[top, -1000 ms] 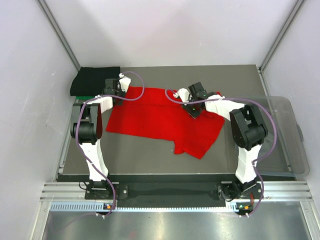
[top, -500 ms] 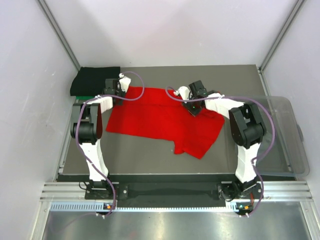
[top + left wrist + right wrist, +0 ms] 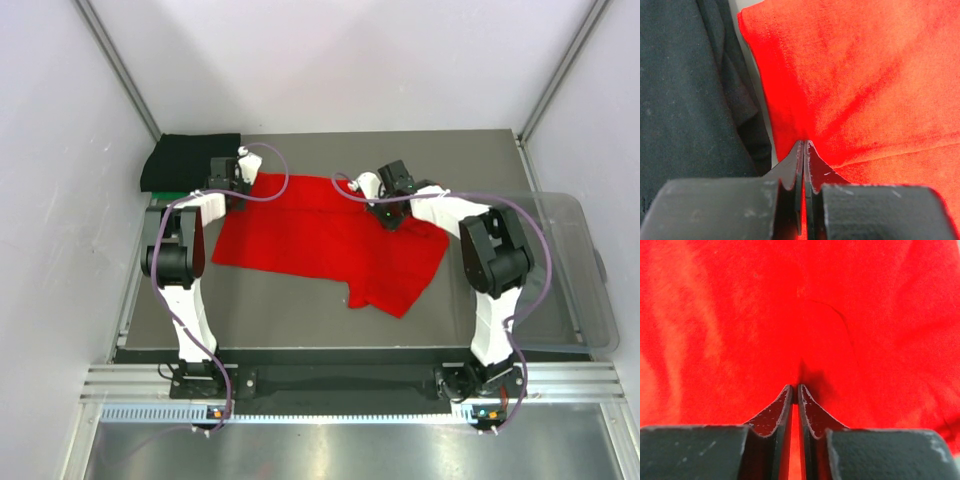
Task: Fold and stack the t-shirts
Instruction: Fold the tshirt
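Red shirt [image 3: 320,235] lies spread and rumpled across the middle of the table [image 3: 300,315] in the overhead view; black shirt [image 3: 190,160] lies folded in a neat rectangle at the far left corner, just beside the red one's edge; bin [image 3: 585,290] stands off the right side; left gripper [image 3: 236,192] is down on the red shirt's far left corner, right gripper [image 3: 386,214] on its far right part. Left wrist view: jaws pressed together, pinching a tented fold of red cloth at the hem; black shirt alongside. Right wrist view: jaws all but together, red showing in the slit, seemingly nipping a small pucker well inside the cloth. Judgement: fabric is light, limp, not slippery; it will sag and drag; best held at corners or seams, both ends lifted evenly.
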Motion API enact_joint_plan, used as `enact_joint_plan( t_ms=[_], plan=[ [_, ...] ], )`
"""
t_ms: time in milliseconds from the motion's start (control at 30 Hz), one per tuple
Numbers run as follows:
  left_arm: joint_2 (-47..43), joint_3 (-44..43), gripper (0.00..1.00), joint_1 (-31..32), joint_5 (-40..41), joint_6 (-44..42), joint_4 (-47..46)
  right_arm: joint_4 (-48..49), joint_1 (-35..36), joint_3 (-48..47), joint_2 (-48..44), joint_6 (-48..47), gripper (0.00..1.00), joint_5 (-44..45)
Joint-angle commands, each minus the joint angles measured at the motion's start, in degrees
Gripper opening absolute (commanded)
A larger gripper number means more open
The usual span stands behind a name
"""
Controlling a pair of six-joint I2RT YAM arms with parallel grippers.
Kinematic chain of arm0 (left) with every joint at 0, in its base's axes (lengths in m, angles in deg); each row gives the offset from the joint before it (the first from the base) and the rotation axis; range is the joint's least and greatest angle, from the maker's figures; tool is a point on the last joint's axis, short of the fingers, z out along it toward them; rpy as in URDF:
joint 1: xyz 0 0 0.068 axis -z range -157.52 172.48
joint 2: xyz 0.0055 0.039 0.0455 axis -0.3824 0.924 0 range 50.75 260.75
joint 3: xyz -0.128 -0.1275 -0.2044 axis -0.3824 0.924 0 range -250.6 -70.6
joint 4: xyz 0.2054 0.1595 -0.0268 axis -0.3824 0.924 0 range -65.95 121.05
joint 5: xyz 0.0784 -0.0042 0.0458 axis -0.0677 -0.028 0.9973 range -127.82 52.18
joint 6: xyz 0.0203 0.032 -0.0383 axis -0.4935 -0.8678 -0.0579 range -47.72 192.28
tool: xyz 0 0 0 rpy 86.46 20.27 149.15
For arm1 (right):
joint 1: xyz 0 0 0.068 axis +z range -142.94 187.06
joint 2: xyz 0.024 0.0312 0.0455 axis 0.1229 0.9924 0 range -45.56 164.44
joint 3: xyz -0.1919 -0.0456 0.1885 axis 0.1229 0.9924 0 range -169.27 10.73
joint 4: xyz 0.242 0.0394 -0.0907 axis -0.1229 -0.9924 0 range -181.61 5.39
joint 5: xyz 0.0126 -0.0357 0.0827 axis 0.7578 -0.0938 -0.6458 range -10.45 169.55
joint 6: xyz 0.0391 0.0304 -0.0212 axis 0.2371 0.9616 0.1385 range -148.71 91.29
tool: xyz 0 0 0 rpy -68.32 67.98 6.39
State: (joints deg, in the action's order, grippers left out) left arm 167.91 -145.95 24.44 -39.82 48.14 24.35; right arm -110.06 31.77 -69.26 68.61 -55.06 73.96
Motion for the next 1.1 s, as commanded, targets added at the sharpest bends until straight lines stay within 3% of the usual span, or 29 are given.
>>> enact_joint_plan(
  t_ms=[0, 133, 267, 333, 400, 467, 667, 1067],
  plan=[
    [0.0, -0.1, 0.0, -0.4, 1.5, -0.2, 2.3, -1.9, 2.3, -1.2, -7.8, 0.9, 0.08, 0.4],
    [-0.1, 0.0, 0.0, -0.4, 3.2, -0.2, 2.1, -2.6, 7.1, 1.2, -14.4, 0.7, 0.1, 1.6],
    [-0.4, 0.4, 0.0, -0.4, 3.2, 0.1, 1.7, -2.9, 11.1, 2.5, -15.7, 1.1, 0.19, 1.8],
    [-0.6, 0.6, 0.0, -0.4, 3.2, 0.1, 1.6, -3.3, 12.6, 2.2, -15.3, 1.0, 0.18, 1.8],
    [-0.7, 0.6, 0.0, -0.4, 3.2, 0.1, 1.6, -3.0, 13.0, 1.8, -15.2, 1.8, 0.33, 2.2],
    [-0.6, 0.8, 0.0, -0.4, 3.3, 0.0, 1.7, -2.8, 12.8, 1.2, -15.0, 2.0, 0.41, 3.4],
    [-0.4, 0.7, 0.0, -0.4, 3.6, -0.6, 1.7, -1.3, 6.7, 0.1, -12.3, 1.1, 0.36, 6.5],
    [0.1, 0.0, 0.0, -0.5, 3.6, -0.6, 2.3, -2.8, -0.2, -4.0, -2.2, 3.1, 0.32, -2.8]
  ],
)
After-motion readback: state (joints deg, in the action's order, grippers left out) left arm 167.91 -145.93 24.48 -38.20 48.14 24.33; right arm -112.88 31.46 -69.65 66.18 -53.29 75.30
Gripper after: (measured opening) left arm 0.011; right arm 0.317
